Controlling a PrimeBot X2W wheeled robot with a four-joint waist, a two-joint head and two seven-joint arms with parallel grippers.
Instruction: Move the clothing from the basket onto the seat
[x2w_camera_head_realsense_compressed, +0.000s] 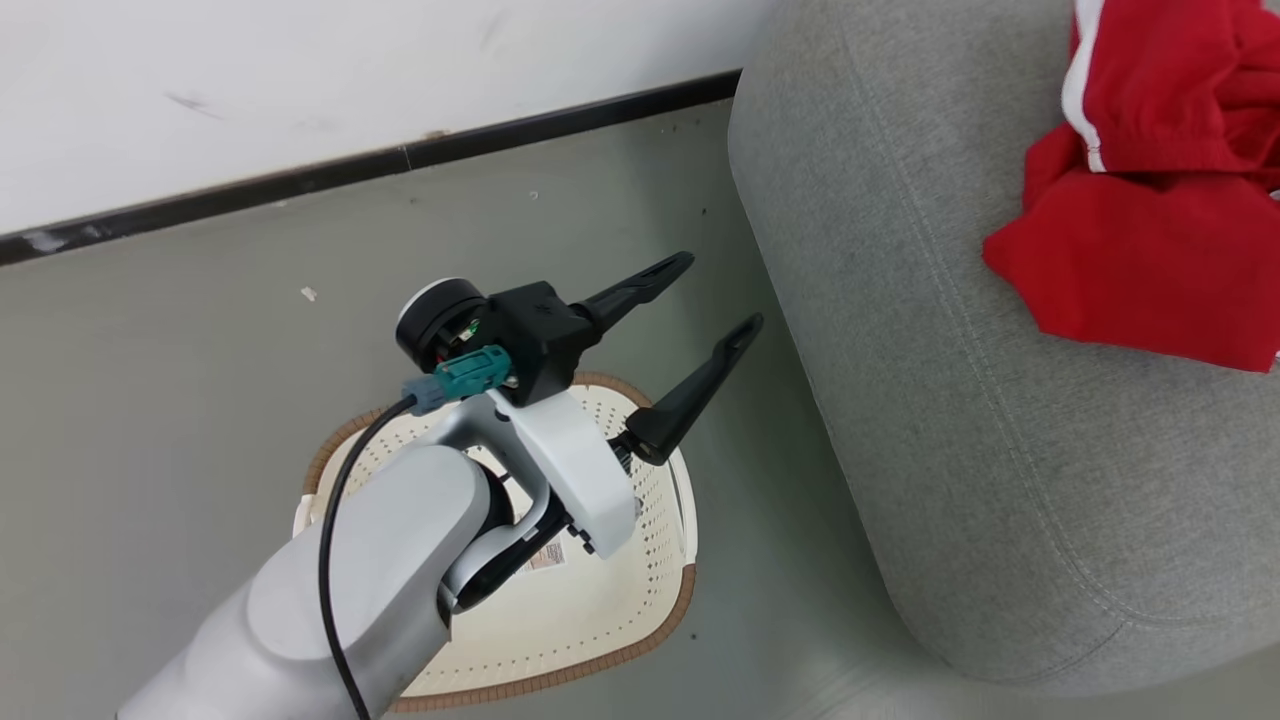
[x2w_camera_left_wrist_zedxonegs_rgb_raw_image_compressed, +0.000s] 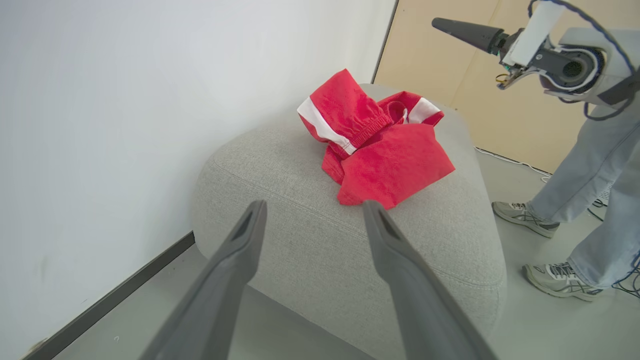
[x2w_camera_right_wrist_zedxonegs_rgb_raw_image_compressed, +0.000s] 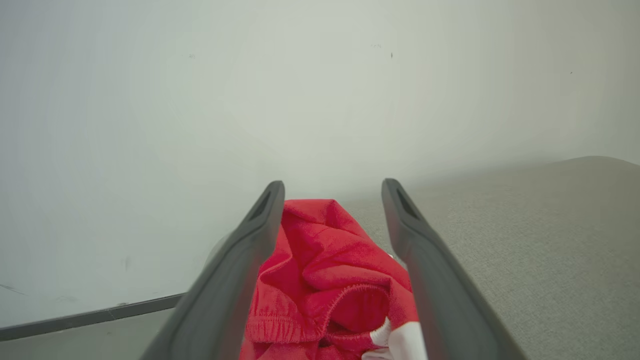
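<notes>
I hold my left gripper up in the air with its two dark fingers spread wide apart, and it has nothing in it. My left arm reaches out over the basket, which sits on the grey floor just beside the seat. My arm hides part of the basket, but I can see its cream wall full of little holes, its brown rim and a small label on its bottom. The clothing lies on top of the seat in a crumpled red heap, with white bands showing in the folds. It is near the far side of the seat, well apart from the basket. My left fingers point at the seat from the side and do not touch it. My right gripper is spread wide too. It hangs above the red heap and points level at the wall, and its fingers grip nothing. From my left wrist I can see it high over the seat, up in the air. A white wall stands behind the seat. A person in blue jeans and grey shoes stands on the floor on the other side of the seat.
</notes>
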